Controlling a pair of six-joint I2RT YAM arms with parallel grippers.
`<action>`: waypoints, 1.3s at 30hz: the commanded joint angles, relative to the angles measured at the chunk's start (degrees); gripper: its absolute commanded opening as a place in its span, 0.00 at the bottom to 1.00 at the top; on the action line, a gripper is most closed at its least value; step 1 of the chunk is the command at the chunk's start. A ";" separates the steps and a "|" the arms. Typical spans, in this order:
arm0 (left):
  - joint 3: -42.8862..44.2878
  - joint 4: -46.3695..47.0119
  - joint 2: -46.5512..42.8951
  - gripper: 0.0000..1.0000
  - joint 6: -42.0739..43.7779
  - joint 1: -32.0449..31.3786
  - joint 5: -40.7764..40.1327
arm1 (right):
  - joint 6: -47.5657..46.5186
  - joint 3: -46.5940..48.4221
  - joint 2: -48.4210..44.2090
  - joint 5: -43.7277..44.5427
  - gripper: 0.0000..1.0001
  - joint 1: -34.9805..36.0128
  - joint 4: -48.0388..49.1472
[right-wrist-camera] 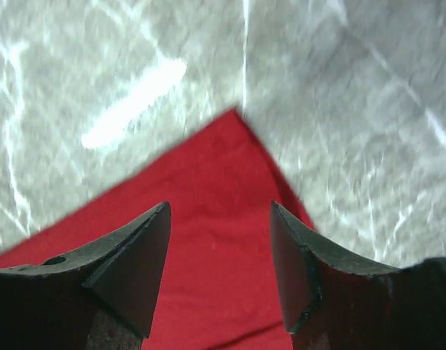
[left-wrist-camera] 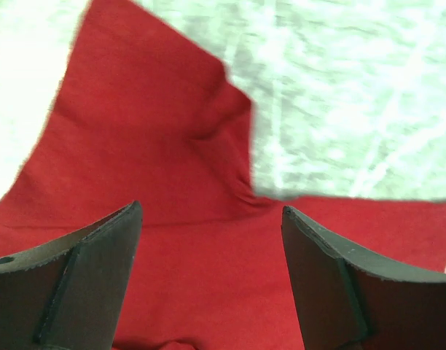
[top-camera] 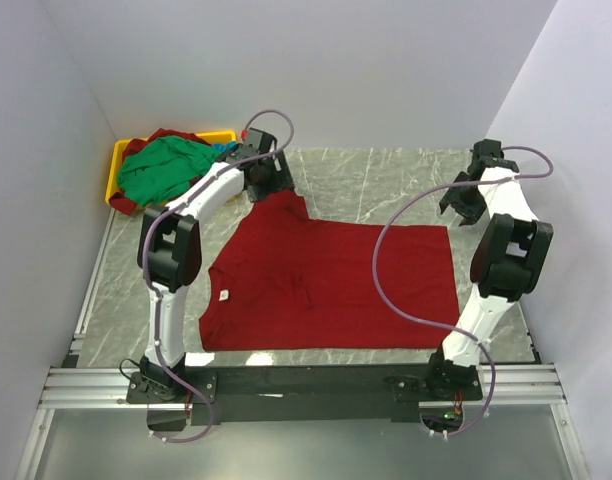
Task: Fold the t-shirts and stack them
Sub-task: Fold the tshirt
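T-shirts (top-camera: 151,185) are sitting bunched up in the yellow tray (top-camera: 114,170) way over at the far left, green one (top-camera: 171,160) on top with red and a bit of blue peeking out around it. Next over, the left gripper (left-wrist-camera: 212,211) is hovering with its jaws spread wide and nothing in them, right above the far sleeve (left-wrist-camera: 157,131) of the deep red t-shirt (top-camera: 336,285). That shirt is lying spread flat in the middle of the marble table (top-camera: 386,180), white neck label (top-camera: 223,295) pointing left. Over on the right, the right gripper (right-wrist-camera: 219,208) is hanging open too, holding nothing, just over the shirt's far right corner (right-wrist-camera: 234,146).
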 commanded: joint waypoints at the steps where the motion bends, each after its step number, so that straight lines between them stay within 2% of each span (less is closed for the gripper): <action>1: 2.81 0.57 1.94 0.83 0.59 2.32 2.39 | -0.88 4.38 2.32 -0.20 0.63 -0.59 2.58; 10: 10.90 -0.40 10.20 0.82 1.65 4.70 2.38 | -0.10 11.85 11.99 -0.82 0.62 -1.82 2.59; 15: 14.94 0.13 12.67 0.82 0.68 5.67 2.13 | 0.96 12.39 13.76 -2.22 0.61 -1.91 2.50; 23: 15.21 4.08 14.25 0.81 0.07 6.11 1.16 | 1.84 7.21 11.91 0.22 0.61 -1.82 2.76; 30: 18.89 6.81 17.94 0.82 1.82 6.72 3.44 | 2.45 1.15 9.28 0.94 0.60 -1.90 4.08; 36: 18.46 8.48 18.12 0.82 2.09 6.81 3.09 | 2.63 0.35 8.92 0.76 0.59 -1.82 4.43; 39: 18.90 9.27 18.73 0.82 2.26 6.90 2.65 | 2.45 1.31 10.06 1.03 0.52 -1.82 4.43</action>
